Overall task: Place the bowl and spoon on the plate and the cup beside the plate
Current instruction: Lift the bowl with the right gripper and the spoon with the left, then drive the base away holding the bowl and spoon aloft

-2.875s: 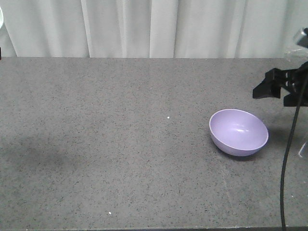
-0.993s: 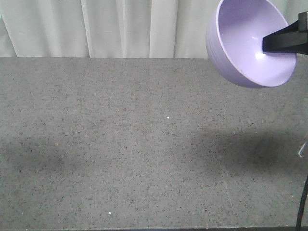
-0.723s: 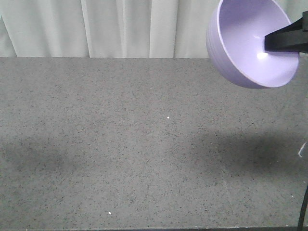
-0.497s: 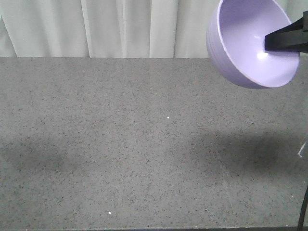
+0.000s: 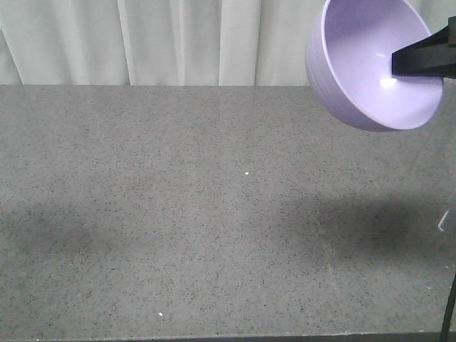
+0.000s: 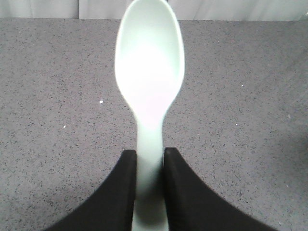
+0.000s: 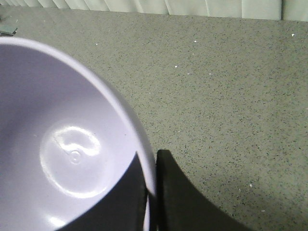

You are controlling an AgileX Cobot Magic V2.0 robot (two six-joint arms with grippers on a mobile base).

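The lavender bowl (image 5: 363,68) hangs tilted high above the table at the upper right of the front view, its opening facing the camera. My right gripper (image 7: 151,180) is shut on the bowl's (image 7: 62,144) rim, one finger inside and one outside. In the left wrist view the pale mint spoon (image 6: 150,72) points away from the camera, scoop up, above the grey table. My left gripper (image 6: 150,166) is shut on the spoon's handle. The plate and the cup are out of view.
The speckled grey table (image 5: 178,214) fills the front view, with a white curtain (image 5: 178,39) behind its far edge. The bowl's shadow (image 5: 363,224) lies on the table at the right. A black cable (image 5: 449,313) hangs at the lower right.
Earlier the bowl sat on the table with the right gripper open beside it. Now it is held up in the air. Over the last second it has barely moved.
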